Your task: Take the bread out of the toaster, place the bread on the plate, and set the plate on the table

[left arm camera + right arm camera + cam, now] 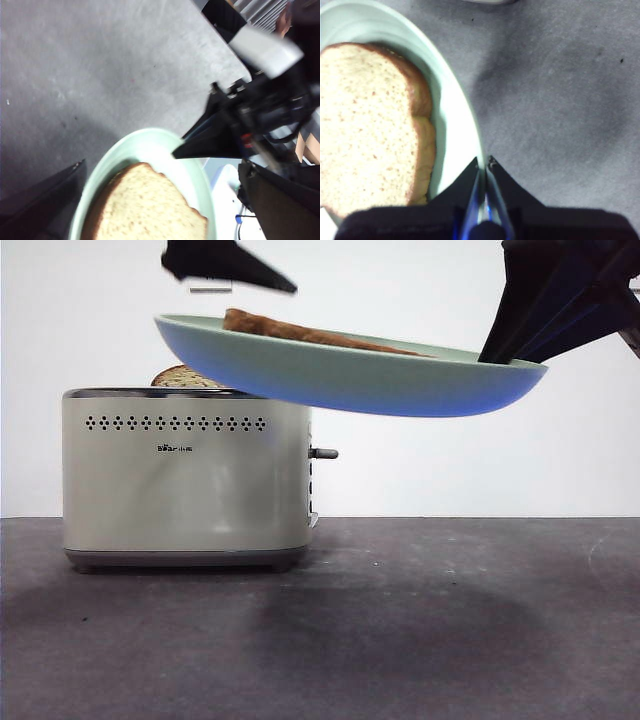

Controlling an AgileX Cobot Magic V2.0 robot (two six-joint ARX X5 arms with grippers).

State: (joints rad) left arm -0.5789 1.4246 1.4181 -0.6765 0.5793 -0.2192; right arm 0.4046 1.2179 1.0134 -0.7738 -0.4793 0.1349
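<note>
The pale green plate hangs tilted in the air, above and to the right of the cream toaster. My right gripper is shut on the plate's right rim; the right wrist view shows its jaws pinched on the rim. The bread lies flat on the plate and shows in both wrist views. My left gripper is open and empty just above the plate's left part. The right gripper also shows in the left wrist view.
A second slice with a darker speckled top stands in the toaster's slot, just under the plate's left edge. The toaster's grey lever sticks out on its right side. The dark grey table spreads below the plate.
</note>
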